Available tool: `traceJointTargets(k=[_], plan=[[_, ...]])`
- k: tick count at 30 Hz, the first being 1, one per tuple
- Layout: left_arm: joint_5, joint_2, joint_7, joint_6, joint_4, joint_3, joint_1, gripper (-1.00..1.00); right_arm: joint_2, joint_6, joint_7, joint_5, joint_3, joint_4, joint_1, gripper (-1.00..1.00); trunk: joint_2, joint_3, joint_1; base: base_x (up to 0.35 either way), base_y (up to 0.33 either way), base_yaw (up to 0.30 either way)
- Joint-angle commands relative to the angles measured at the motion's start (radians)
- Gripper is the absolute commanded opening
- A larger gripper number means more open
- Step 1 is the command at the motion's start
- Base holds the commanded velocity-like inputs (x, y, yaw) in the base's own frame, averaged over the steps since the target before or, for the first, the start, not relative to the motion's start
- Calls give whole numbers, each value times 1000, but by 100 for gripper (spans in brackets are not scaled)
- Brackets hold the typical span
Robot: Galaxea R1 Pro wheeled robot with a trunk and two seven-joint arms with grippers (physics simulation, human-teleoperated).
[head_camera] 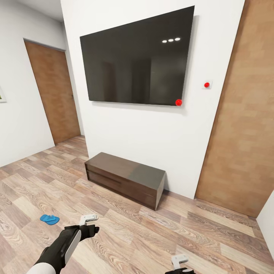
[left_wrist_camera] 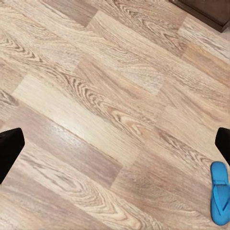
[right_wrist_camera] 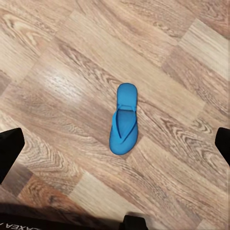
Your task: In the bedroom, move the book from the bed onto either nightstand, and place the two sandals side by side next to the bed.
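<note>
Left pincer (head_camera: 88, 218): fingers apart, empty, hovering over the wood-plank floor (head_camera: 144, 232). Right pincer (head_camera: 179, 260): low at the frame edge in the head view; wrist view shows its dark fingertips wide apart, nothing between them.

One blue sandal (head_camera: 50, 219) lies flat on the floor, left of the left pincer (not the one at the left wrist view's edge (left_wrist_camera: 220, 192)). A blue sandal (right_wrist_camera: 124, 119) also lies below the right pincer; it is the second one.

Ahead: low dark wooden bench (head_camera: 125, 178) under a wall television (head_camera: 137, 59).

Progress, judged: nothing placed yet; sandals and book all remain to do.

Bright, even light (ceiling-lamp glare on screen (head_camera: 137, 57))
</note>
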Motion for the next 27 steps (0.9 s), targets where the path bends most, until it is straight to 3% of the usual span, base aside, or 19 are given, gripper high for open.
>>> traceJointTargets(k=[1, 14, 27], plan=[[8, 0, 0, 6, -2, 1, 0, 100, 0, 7, 0, 9, 4, -2, 0, 100, -1, -1, 0, 0, -89, 0], [8, 0, 0, -10, -1, 1, 0, 100, -1, 6, 1, 10, 24, -2, 0, 100, -1, -2, 0, 0, -30, 0], [8, 0, 0, -14, -1, 1, 0, 100, 0, 8, 1, 10, 46, -2, 0, 100, -1, -17, 0, 0, -3, 0]])
